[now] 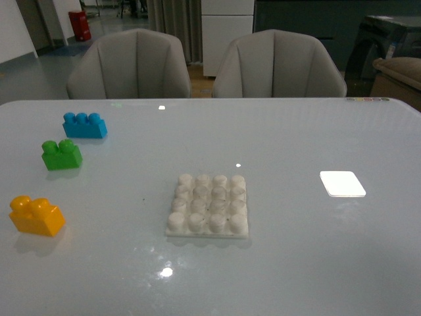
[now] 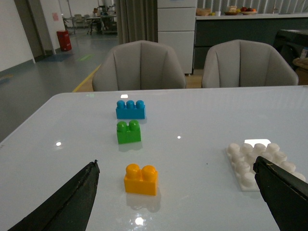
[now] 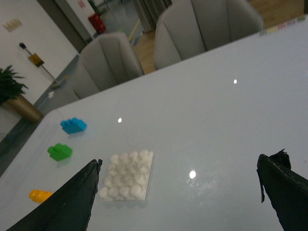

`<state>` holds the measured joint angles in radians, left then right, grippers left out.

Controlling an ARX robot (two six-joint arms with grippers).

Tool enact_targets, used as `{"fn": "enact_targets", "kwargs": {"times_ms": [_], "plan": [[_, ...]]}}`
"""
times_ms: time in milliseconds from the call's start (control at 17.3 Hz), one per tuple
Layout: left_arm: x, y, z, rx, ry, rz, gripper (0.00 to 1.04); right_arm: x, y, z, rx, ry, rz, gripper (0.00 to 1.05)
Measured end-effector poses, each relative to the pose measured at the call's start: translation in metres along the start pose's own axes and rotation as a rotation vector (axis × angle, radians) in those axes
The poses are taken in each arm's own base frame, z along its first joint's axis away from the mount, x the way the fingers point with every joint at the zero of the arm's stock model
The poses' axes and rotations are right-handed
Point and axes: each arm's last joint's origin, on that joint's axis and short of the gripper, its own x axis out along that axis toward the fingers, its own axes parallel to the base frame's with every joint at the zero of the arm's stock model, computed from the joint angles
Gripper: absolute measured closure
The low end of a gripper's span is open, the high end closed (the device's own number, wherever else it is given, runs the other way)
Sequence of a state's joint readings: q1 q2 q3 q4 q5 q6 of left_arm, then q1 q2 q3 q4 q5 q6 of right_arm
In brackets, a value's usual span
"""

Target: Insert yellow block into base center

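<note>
Aloft, left gripper [image 2: 175, 163] and right gripper [image 3: 179, 161] both gape wide.

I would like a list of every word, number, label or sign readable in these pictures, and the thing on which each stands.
No text can be read anywhere.
On the yellow block, green brick, blue brick and base: no print visible.
A pinkish patch in the background, perhaps a notice: too blurred to read.
The small coloured marks, far right of the front view: too small to read.
</note>
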<state>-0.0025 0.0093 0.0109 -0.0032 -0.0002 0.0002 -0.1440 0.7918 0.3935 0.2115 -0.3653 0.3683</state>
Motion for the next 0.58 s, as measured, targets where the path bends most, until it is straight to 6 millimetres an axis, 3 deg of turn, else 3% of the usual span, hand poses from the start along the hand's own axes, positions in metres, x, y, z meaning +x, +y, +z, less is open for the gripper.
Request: {"fn": "enact_targets", "kwargs": {"times_ms": [115, 173, 346, 520, 577], "plan": [[0.0, 0.0, 0.0, 0.0, 0.0, 0.0, 0.07, -0.012, 0.002, 0.003, -0.091, -0.131, -0.034, 0.12], [0.0, 0.0, 0.0, 0.0, 0.0, 0.0, 0.07, -0.028, 0.0, -0.004, -0.213, -0.212, -0.129, 0.25], [0.0, 0.0, 0.0, 0.0, 0.0, 0.0, 0.07, -0.057, -0.008, -0.033, -0.362, -0.196, -0.201, 0.61], [0.0, 0.0, 0.0, 0.0, 0.0, 0.0, 0.07, -0.068, -0.005, -0.054, -0.396, -0.21, -0.183, 0.98], [0.0, 0.0, 0.0, 0.0, 0.001, 0.0, 0.07, -0.068, -0.004, -0.057, -0.403, -0.217, -0.184, 1.02]]}}
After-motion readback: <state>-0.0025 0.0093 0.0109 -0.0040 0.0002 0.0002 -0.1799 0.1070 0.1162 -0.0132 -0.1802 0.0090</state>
